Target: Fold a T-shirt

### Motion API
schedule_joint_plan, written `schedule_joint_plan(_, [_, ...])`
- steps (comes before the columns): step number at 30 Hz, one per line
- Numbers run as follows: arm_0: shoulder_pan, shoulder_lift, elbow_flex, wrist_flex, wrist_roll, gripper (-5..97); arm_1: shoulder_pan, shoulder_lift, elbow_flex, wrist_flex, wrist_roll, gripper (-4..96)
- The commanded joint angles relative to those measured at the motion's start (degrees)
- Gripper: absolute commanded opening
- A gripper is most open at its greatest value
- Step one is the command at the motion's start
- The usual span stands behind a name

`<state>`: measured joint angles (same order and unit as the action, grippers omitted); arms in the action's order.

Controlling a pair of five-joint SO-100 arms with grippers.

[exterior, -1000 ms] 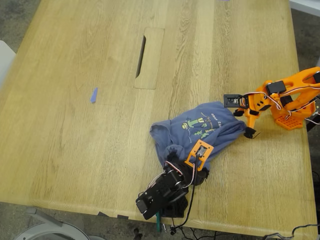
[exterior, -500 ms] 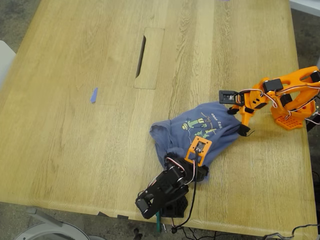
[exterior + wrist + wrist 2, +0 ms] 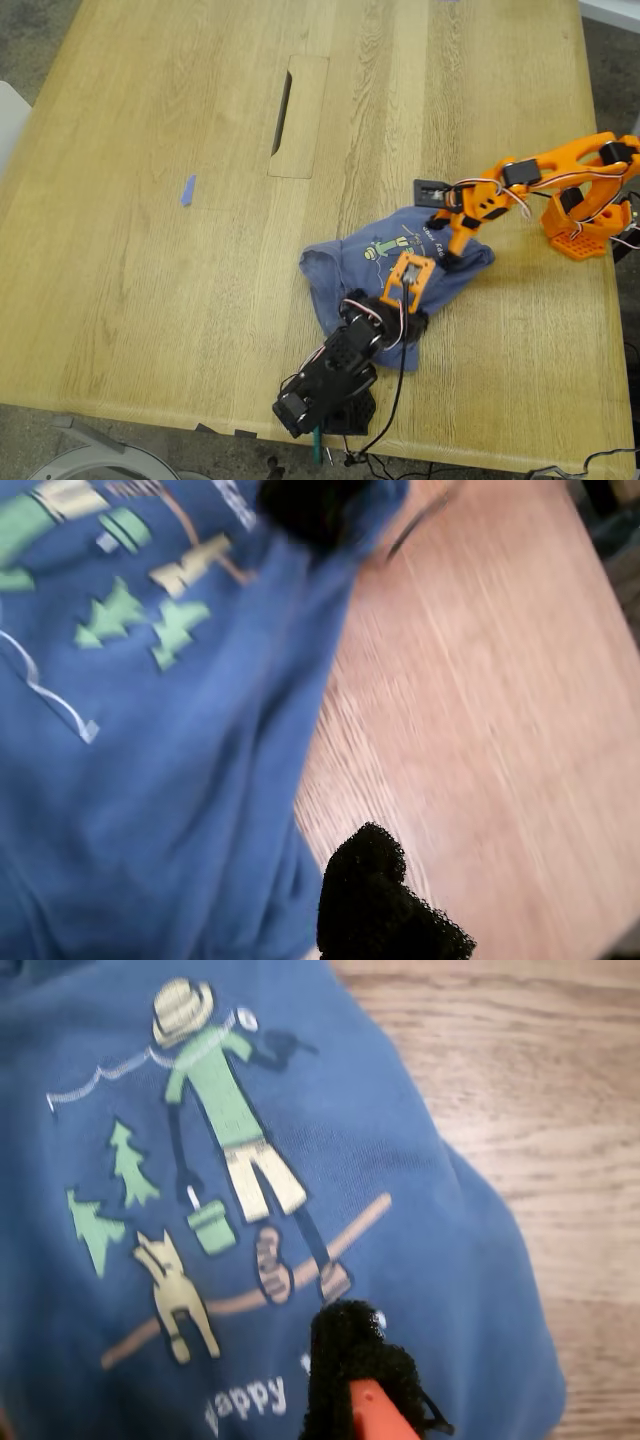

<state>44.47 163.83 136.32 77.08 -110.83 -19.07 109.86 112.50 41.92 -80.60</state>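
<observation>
T-shirt [image 3: 390,265] lying bunched near desk [image 3: 150,300] front edge, exterior view's right. Second wrist view showing cartoon print, unreadable from exterior. My first hand [image 3: 415,318] and second hand [image 3: 452,255] resting on shirt; grip state unclear. Bare desk stretching toward exterior view's left.

Matt, soft cloth T-shirt [image 3: 385,262] lies rumpled on a smooth, pale, grained wooden table [image 3: 180,290].
</observation>
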Motion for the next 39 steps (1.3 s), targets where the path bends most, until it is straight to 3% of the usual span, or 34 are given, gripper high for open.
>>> schedule_joint_plan(1, [-8.1,-3.1,-6.6,-6.2,2.5,37,-0.5,-3.0,-7.1,-1.2,-0.4,15.4])
schedule_joint_plan(5, [-18.3,-6.5,-7.7,-10.5,2.8,6,-0.8,-6.0,-9.5,-2.7,-0.4,8.5])
schedule_joint_plan(7, [-22.0,-7.4,-6.9,-13.4,2.9,0,-1.1,-6.3,-9.7,-2.8,-0.4,3.7])
schedule_joint_plan(16, [-31.7,-9.3,-0.9,-24.3,3.7,0,-3.7,-7.2,-7.9,-3.5,0.6,0.1])
schedule_joint_plan(26, [-33.5,-19.8,0.9,-29.3,3.3,0,-6.0,-6.9,-1.5,-8.5,1.9,0.1])
schedule_joint_plan(39, [-41.4,-37.1,-5.0,-32.4,3.0,0,-10.5,6.4,23.6,-18.0,4.7,0.1])
